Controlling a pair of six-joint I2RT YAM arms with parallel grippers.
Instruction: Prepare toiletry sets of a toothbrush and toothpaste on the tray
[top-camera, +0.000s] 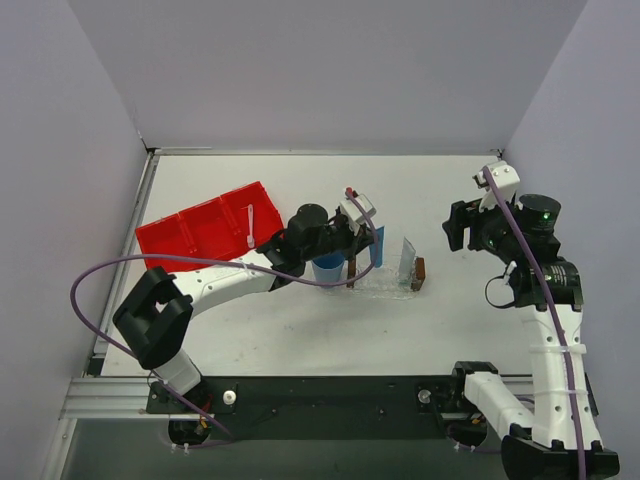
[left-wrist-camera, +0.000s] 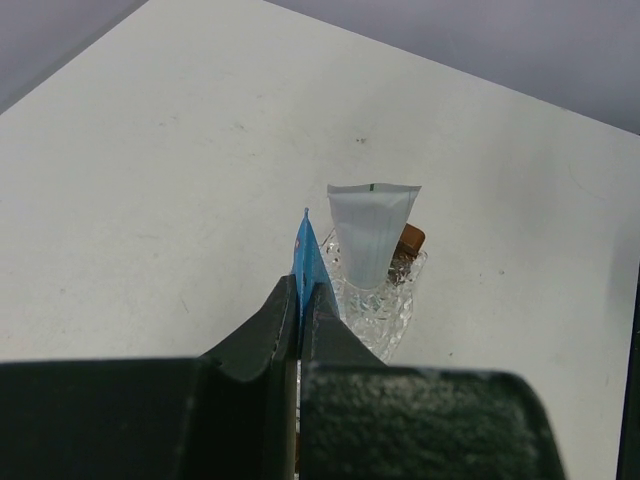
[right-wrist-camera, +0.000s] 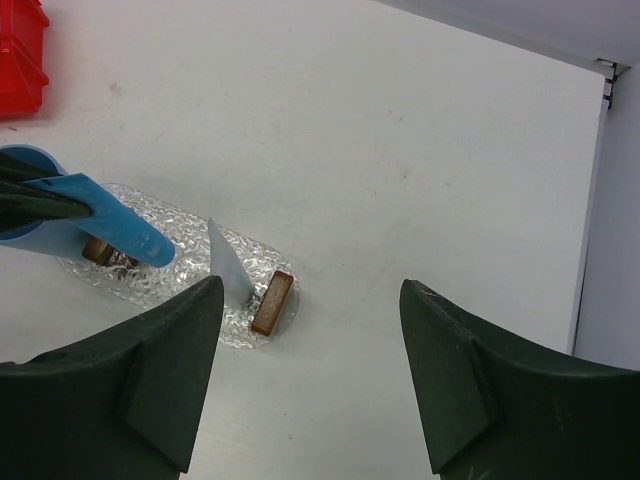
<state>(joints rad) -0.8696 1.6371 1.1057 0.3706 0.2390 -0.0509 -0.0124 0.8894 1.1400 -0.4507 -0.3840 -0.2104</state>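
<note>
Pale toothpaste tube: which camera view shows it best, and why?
Left wrist: the pale toothpaste tube faces the camera, standing in the tray. Top external shows it small; right wrist, nearly edge-on.

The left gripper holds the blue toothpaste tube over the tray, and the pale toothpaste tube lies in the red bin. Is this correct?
Not quite. The pale toothpaste tube stands upright in the tray, not in the red bin; the left wrist view shows it. The left gripper does hold the blue toothpaste tube over the tray.
</note>
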